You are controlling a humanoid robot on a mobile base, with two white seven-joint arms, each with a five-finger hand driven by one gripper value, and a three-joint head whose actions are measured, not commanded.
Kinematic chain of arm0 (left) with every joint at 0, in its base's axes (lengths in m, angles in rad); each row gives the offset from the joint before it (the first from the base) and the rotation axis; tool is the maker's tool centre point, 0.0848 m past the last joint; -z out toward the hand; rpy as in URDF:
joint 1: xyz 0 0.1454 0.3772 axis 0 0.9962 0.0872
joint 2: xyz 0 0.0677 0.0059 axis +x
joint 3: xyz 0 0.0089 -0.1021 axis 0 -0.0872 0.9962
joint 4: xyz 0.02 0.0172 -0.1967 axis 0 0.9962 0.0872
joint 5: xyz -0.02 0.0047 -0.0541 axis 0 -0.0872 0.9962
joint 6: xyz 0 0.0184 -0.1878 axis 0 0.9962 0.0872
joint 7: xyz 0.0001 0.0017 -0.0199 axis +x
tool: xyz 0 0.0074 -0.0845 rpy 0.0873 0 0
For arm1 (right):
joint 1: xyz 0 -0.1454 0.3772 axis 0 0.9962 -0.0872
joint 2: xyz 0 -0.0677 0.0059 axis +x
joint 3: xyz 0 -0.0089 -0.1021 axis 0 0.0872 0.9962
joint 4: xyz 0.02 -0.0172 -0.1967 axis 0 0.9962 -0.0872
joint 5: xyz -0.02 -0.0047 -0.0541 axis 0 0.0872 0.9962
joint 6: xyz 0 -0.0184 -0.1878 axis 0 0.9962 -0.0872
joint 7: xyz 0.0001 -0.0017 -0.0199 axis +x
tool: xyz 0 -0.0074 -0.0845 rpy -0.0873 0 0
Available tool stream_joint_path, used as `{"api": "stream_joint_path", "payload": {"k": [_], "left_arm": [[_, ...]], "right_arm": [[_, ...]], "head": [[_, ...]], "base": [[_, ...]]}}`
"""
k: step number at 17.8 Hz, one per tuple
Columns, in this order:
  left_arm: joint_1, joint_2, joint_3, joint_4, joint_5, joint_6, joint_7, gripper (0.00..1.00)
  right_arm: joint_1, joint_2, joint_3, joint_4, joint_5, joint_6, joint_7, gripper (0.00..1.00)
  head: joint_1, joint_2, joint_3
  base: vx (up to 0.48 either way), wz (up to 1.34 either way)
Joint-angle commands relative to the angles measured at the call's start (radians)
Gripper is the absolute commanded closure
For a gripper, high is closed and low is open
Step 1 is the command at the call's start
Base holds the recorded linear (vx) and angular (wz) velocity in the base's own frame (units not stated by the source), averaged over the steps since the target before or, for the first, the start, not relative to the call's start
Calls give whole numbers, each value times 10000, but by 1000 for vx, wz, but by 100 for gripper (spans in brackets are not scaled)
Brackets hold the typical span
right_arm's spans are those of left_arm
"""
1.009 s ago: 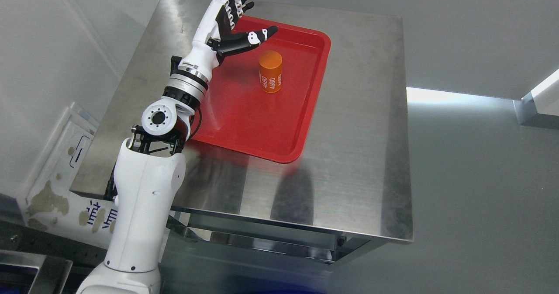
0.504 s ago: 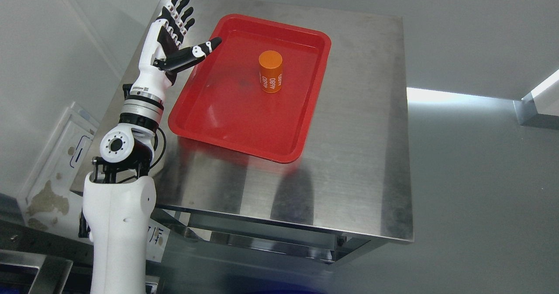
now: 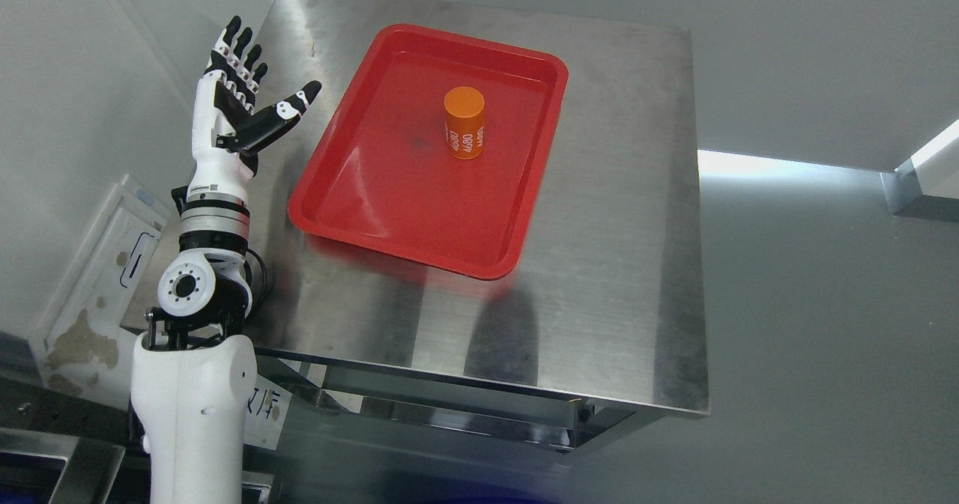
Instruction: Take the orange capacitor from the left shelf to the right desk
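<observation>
Orange capacitor point(image 3: 464, 123) stands upright in the red tray point(image 3: 374, 212), in the tray's far half, a bit right of its middle. White print "4680" runs down its side, flat round top faces up. Nothing touches it.

Tray lies on the steel desk point(image 3: 614, 264), toward the desk's far-left part, turned slightly against the desk edges. Tray otherwise bare, faint dark smudge left of the capacitor. Desk top is brushed metal with dull reflections; a frame or lower rail shows under the near edge.

Left hand point(image 3: 236, 99) is raised at the desk's left edge, well apart from the capacitor and off the tray. Fingers point(image 3: 238, 51) straight and spread, pointing up and away, thumb stuck out to the right toward the tray; released, holds nothing. Left arm comes up from the lower left, white forearm, black-and-silver wrist joint.

Grey floor around the desk, a white panel with worn marks low on the left.
</observation>
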Motion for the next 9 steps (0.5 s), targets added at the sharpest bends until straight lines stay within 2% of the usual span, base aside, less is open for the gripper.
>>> {"api": "stream_joint_path", "payload": {"k": [1,5,9], "left_arm": [[979,176,43,-250,7,-813,247,0],[1395,176,43,-250,7,-1596,217,0],[1380,176,-49,-250,22,-1767,201,0]], "right_arm": [[230,-175,-107,-175,61,-8,-2,0],[230,-175,-107,-175,61,-8,-2,0],[230,-175,-107,-175,61,-8,-2,0]], "head": [[0,0,0],[0,0,0],[0,0,0]], "base": [[0,0],[0,0],[0,0]]}}
